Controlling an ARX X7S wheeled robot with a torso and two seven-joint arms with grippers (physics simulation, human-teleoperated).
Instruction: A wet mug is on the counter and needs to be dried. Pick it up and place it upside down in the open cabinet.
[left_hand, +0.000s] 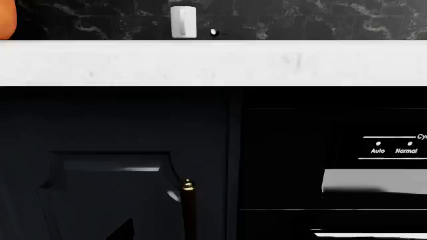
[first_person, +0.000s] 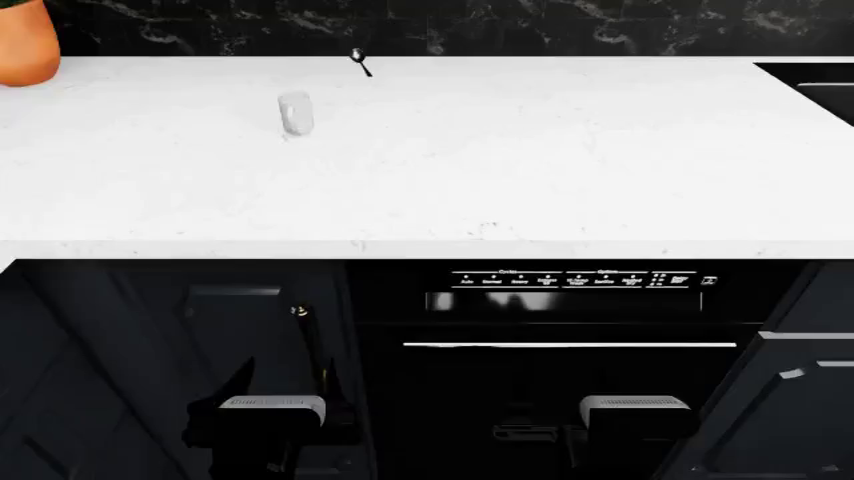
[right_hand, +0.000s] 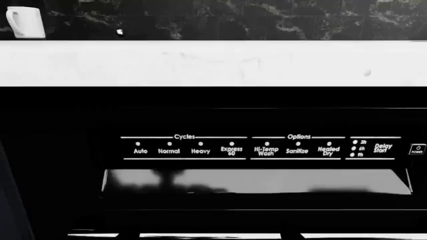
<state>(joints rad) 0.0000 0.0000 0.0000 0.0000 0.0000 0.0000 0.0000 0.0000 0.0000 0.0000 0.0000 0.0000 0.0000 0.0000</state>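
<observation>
The white mug (first_person: 295, 112) stands upright on the white counter (first_person: 534, 160), left of centre. It also shows in the left wrist view (left_hand: 183, 22) and the right wrist view (right_hand: 25, 22), beyond the counter's thick front edge (left_hand: 213, 62). My left gripper (first_person: 271, 418) and right gripper (first_person: 637, 418) hang low in front of the dark cabinet fronts, below the counter and far from the mug. Their fingers are too dark to make out. No open cabinet is in view.
A small dark spoon (first_person: 360, 62) lies behind the mug by the black marble backsplash. An orange pot (first_person: 24, 45) stands at the far left corner. A dishwasher (first_person: 574, 300) sits under the counter, with a brass-handled cabinet door (first_person: 304, 330) to its left. A dark recess (first_person: 807, 85) is at the far right.
</observation>
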